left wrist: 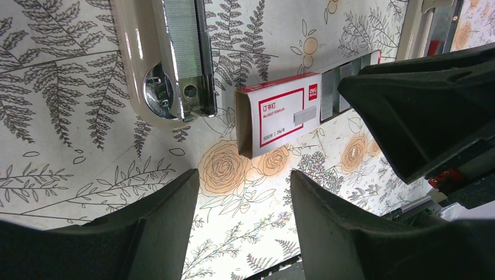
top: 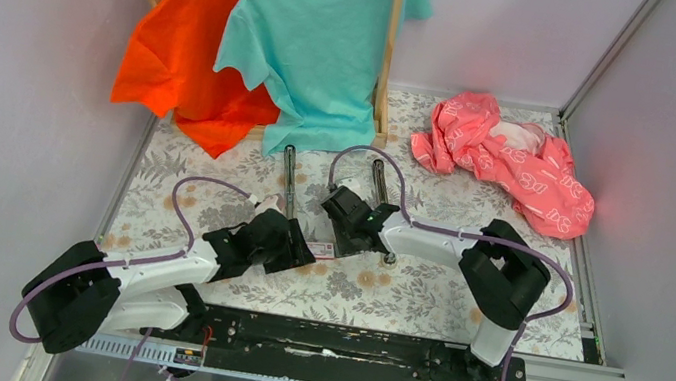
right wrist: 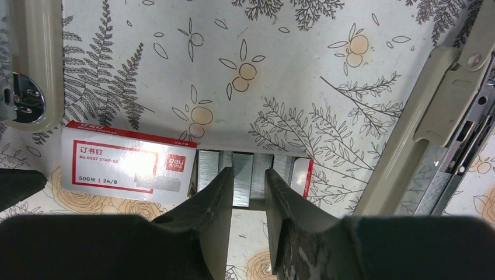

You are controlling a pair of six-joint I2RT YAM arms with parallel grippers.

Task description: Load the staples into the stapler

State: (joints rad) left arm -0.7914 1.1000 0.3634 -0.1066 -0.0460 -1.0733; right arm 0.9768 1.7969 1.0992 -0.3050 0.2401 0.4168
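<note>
Red-and-white staples box lies slid open; grey strips showing.

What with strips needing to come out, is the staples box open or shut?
Open: the staples box is slid apart, grey strips lying exposed.

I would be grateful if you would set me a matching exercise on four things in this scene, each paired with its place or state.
Things:
1. staples box
2. orange T-shirt
3. pink garment
4. right tool

Places or states:
a. crumpled, far right
b. hanging up at the back
c. lying flat, tray slid partly out
d. fingers close together over grey strips

Pairs: 1-c, 2-b, 3-a, 4-d
</note>
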